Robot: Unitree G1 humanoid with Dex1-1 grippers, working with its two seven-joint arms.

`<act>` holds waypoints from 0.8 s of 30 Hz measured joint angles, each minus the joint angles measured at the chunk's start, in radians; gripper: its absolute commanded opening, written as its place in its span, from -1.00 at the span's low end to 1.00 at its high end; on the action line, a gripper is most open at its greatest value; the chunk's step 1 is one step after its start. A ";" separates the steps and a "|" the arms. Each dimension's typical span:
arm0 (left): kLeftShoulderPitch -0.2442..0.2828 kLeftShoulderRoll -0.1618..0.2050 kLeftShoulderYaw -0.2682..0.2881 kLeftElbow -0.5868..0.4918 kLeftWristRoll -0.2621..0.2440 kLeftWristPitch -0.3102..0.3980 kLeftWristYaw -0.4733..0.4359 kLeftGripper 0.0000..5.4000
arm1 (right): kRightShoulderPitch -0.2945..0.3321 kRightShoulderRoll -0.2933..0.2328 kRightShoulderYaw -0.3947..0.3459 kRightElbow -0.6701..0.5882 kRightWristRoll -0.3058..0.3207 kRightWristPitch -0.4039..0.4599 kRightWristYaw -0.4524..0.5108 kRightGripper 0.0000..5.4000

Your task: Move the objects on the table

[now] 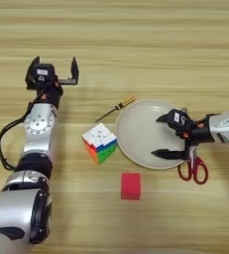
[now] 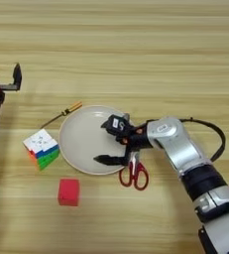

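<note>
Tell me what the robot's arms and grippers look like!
Both arms are shiny silver metal tubes with black rings at the joints. The left arm has a round silver disc with small holes, and a black cable loops beside it. The right arm has a black cable too. The left gripper and the right gripper are black, each with two fingers, a small white label and orange bits.

A round beige plate (image 1: 143, 134) lies flat at the middle of the light wooden bench (image 1: 136, 49), with a thin orange-handled screwdriver (image 1: 117, 107) lying slantwise just beyond its far left rim. Red-handled scissors (image 1: 193, 167) lie against the plate's near right rim, handles toward the robot. Left of the plate a Rubik's cube (image 1: 100, 143) sits turned corner-on, white face up, and a small red block (image 1: 131, 186) lies nearer the robot.
</note>
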 measured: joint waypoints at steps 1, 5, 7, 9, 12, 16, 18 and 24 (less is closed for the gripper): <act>0.000 -0.003 -0.002 0.002 0.000 -0.011 -0.006 0.99 | -0.006 0.003 0.003 0.010 0.000 -0.007 0.004 1.00; 0.000 -0.010 -0.001 0.002 -0.007 -0.053 -0.027 0.99 | -0.013 0.008 0.018 0.027 0.001 -0.035 0.056 1.00; 0.000 -0.014 0.001 0.003 -0.010 -0.061 -0.033 0.99 | -0.012 0.007 0.024 0.026 0.000 -0.040 0.076 1.00; -0.001 -0.018 0.003 0.003 -0.017 -0.063 -0.035 0.99 | -0.007 0.003 0.028 0.018 0.001 -0.046 0.100 1.00; -0.001 -0.020 0.009 0.004 -0.020 -0.065 -0.035 0.99 | 0.002 -0.009 0.030 0.004 0.002 -0.055 0.129 1.00; -0.003 -0.021 0.012 0.004 -0.026 -0.066 -0.036 0.99 | 0.017 -0.025 0.042 -0.034 0.001 -0.055 0.163 1.00; -0.003 -0.021 0.013 0.004 -0.028 -0.066 -0.036 0.99 | 0.028 -0.030 0.048 -0.055 0.001 -0.052 0.177 1.00; -0.004 -0.022 0.017 0.004 -0.029 -0.066 -0.036 0.99 | 0.066 -0.066 0.085 -0.166 0.000 -0.023 0.230 1.00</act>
